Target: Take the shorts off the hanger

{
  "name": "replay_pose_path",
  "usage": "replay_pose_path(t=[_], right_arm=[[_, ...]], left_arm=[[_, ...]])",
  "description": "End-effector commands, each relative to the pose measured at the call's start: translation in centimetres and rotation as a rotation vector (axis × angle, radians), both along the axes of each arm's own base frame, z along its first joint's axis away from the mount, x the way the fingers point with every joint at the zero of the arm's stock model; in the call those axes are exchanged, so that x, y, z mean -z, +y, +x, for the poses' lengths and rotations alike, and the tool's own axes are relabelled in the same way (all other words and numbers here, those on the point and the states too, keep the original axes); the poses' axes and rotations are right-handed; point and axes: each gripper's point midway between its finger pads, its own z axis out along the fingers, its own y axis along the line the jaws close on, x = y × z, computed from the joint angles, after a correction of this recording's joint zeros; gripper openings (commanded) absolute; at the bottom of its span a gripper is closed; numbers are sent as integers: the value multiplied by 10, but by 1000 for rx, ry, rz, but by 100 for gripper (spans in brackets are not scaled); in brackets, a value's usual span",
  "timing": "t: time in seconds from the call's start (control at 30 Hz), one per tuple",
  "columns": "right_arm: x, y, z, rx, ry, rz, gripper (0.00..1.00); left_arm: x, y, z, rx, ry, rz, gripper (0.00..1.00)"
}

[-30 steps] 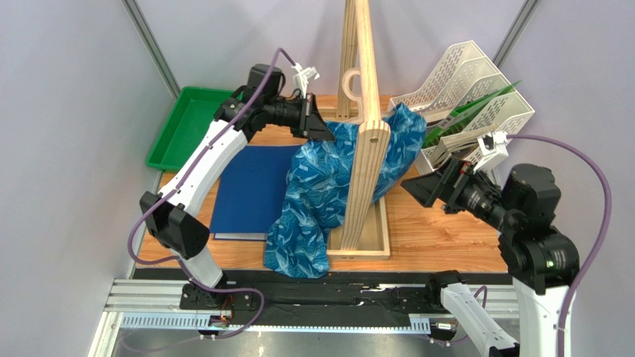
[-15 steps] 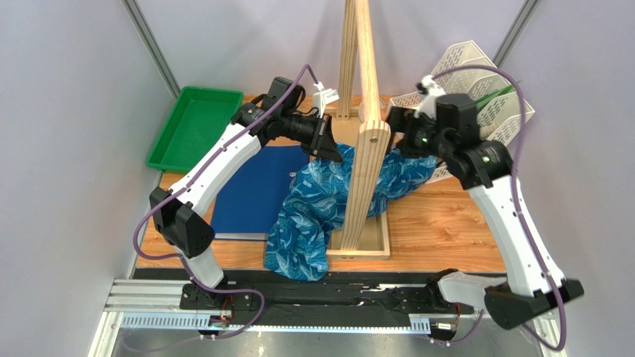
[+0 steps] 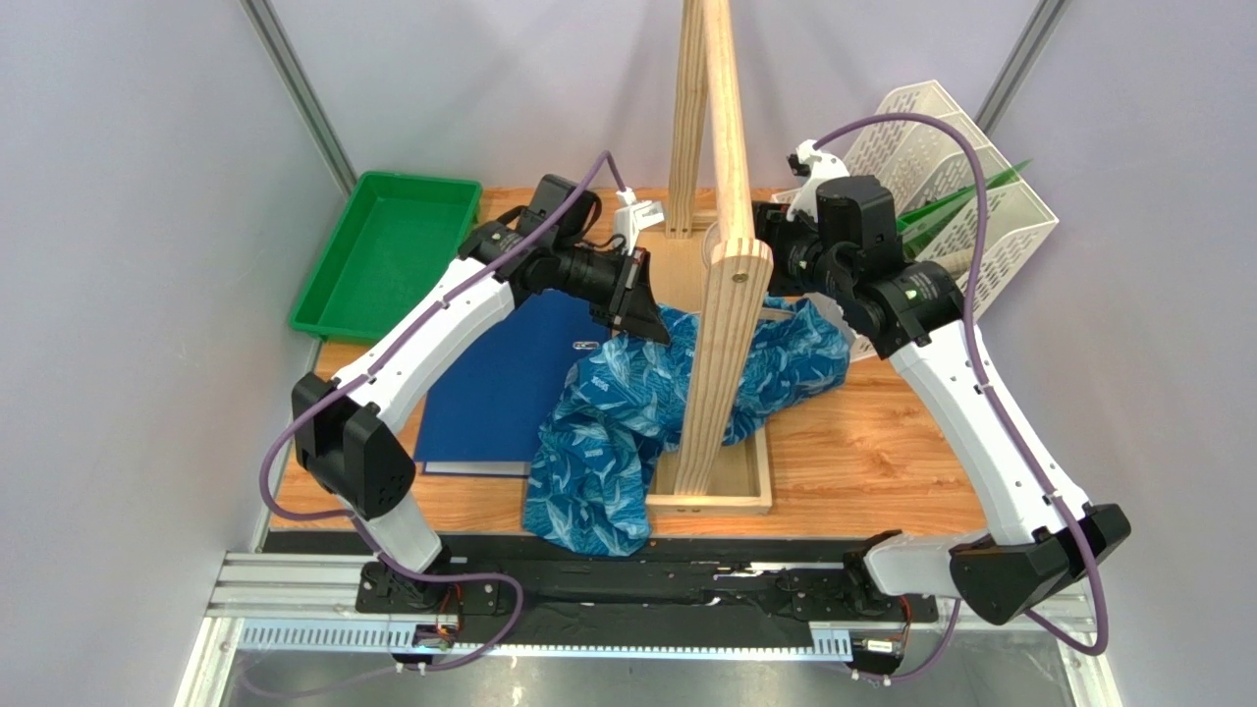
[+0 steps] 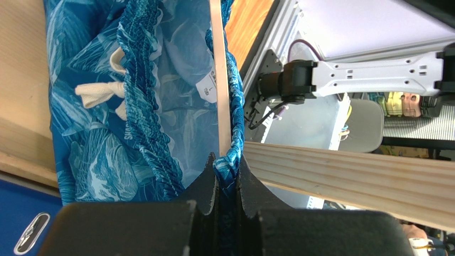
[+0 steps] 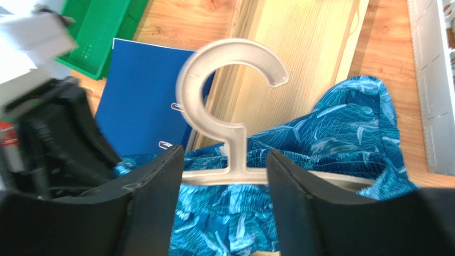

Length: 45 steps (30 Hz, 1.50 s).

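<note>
Right gripper (image 5: 224, 160) has edged in, spread astride the hanger (image 5: 229, 48) below its hook; left gripper (image 4: 227, 176) pinches the shorts (image 4: 107, 154).

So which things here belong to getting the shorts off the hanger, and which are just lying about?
Job: shorts, hanger, left claw shut on the waistband, right claw open astride the hanger's neck.
Lying about: blue binder, green tray, white file rack, wooden stand.

Upright wooden stand (image 3: 719, 317) between left hand (image 3: 645, 310) and right hand (image 3: 764, 248); free tabletop (image 3: 885, 472) front-right.
</note>
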Motion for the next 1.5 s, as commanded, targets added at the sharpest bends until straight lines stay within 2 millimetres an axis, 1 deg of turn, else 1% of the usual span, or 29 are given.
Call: replay_pose_path(t=[0.0, 0.07, 0.1, 0.23, 0.3, 0.33, 0.37, 0.4, 0.47, 0.63, 0.67, 0.7, 0.73, 0.83, 0.87, 0.93, 0.97, 1.0, 1.03, 1.07, 1.1, 1.13, 1.17, 1.2, 1.3, 1.33, 1.37, 1.4, 1.47], right_arm=[[-3, 6, 9, 6, -46, 40, 58], [6, 6, 11, 14, -39, 38, 58], [3, 8, 12, 11, -56, 53, 58], [14, 12, 15, 5, -48, 49, 57], [19, 15, 15, -11, -38, 49, 48], [19, 18, 15, -20, -46, 59, 39], [19, 22, 13, -33, -47, 67, 38], [24, 27, 10, -54, -37, 72, 38], [22, 35, 7, -74, -58, 80, 38], [30, 33, 6, -49, -50, 75, 39], [30, 33, 5, -53, -47, 80, 33], [29, 35, 4, -61, -49, 82, 21], [28, 35, 3, -65, -53, 82, 0], [18, 33, -1, -76, -98, 87, 0], [19, 29, 0, -55, -106, 80, 0], [16, 23, -2, -37, -118, 71, 0], [16, 22, -2, -34, -118, 65, 0], [17, 22, -3, -37, -115, 61, 0], [16, 21, -4, -38, -115, 64, 0], [17, 21, -5, -39, -114, 65, 0], [20, 22, -6, -42, -105, 66, 0], [21, 22, -6, -40, -105, 69, 0], [23, 22, -7, -40, -98, 69, 0], [24, 22, -8, -41, -95, 74, 0], [25, 24, -10, -50, -88, 82, 0], [24, 24, -10, -55, -91, 84, 0], [24, 25, -12, -62, -88, 86, 0], [23, 26, -12, -63, -89, 91, 0], [23, 26, -13, -65, -90, 95, 0]], left_arm=[[-51, 0, -16, 54, -103, -142, 0], [-54, 0, -19, 61, -104, -154, 0], [-58, 1, -22, 68, -107, -170, 0], [-62, 1, -27, 81, -96, -189, 0], [-64, 2, -30, 81, -96, -191, 0], [-64, 2, -31, 83, -95, -193, 0], [-66, 3, -32, 81, -104, -196, 0], [-65, 3, -33, 81, -105, -195, 0], [-66, 3, -34, 80, -110, -195, 0], [-63, 4, -33, 67, -102, -187, 0], [-62, 4, -34, 65, -99, -183, 0], [-62, 4, -33, 59, -100, -180, 0], [-61, 4, -34, 56, -98, -177, 0], [-57, 10, -27, -24, -97, -118, 0], [-56, 16, -21, -83, -124, -83, 10], [-52, 26, -19, -153, -129, -29, 29], [-54, 36, -19, -213, -148, -13, 42], [-59, 39, -17, -244, -174, -28, 48], [-74, 46, -24, -281, -191, -63, 53], [-71, 51, -25, -310, -186, -69, 62], [-80, 56, -17, -357, -220, -104, 63], [-96, 64, -23, -399, -232, -153, 63], [-95, 69, -16, -442, -252, -178, 63], [-107, 82, -16, -501, -258, -223, 63], [-105, 94, -8, -556, -246, -288, 63], [-104, 91, -10, -536, -232, -304, 43], [-110, 83, -18, -463, -228, -336, 39], [-109, 78, -20, -422, -208, -343, 38], [-104, 65, -25, -333, -152, -334, 43]])
